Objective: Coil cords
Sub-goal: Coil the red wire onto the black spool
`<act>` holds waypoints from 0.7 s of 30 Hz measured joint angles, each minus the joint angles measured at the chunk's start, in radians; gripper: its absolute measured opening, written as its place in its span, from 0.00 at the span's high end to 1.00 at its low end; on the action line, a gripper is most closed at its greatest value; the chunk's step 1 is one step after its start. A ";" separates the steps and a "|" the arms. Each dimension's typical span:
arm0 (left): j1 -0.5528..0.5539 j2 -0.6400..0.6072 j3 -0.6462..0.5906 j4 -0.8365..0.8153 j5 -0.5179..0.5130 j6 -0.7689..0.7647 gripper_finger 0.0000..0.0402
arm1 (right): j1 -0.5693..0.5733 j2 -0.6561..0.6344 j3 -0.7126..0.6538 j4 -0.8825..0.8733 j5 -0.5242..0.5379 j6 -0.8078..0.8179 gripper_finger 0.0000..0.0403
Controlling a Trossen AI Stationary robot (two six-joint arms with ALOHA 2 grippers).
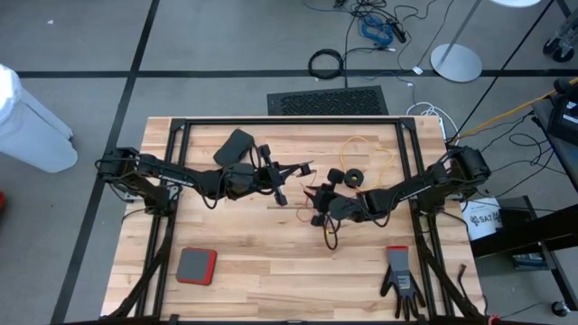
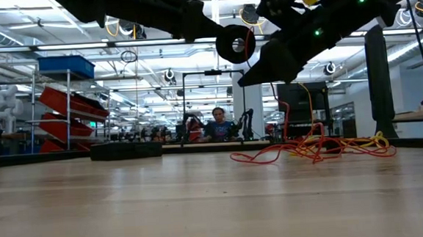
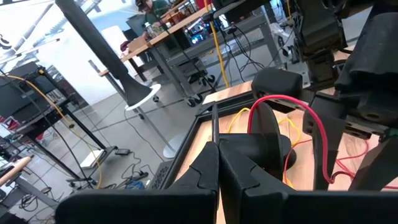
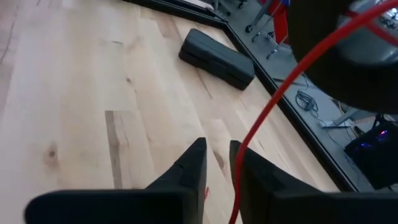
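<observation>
left pincer pressed together on reel | right pincer nearly closed beside red cord, grip unclear | risk: cord slips off reel, snags yellow cord on worktop

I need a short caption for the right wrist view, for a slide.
Right end effector above the wooden table, a red cord running past its fingertips, a dark case lying beyond.

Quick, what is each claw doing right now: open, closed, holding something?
Left gripper: shut; whether it pinches anything cannot be told.
Right gripper: cannot be told; the red cord runs right beside it.
</observation>
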 joint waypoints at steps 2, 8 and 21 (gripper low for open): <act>0.000 0.000 0.000 -0.003 0.008 0.000 1.00 | 0.007 -0.007 0.000 -0.002 0.000 -0.008 0.88; 0.000 0.000 0.000 -0.004 0.015 -0.001 1.00 | 0.034 -0.046 0.000 -0.039 0.047 -0.019 0.85; 0.000 0.000 0.000 -0.007 0.019 -0.002 1.00 | 0.048 -0.068 0.000 -0.080 0.067 0.004 0.88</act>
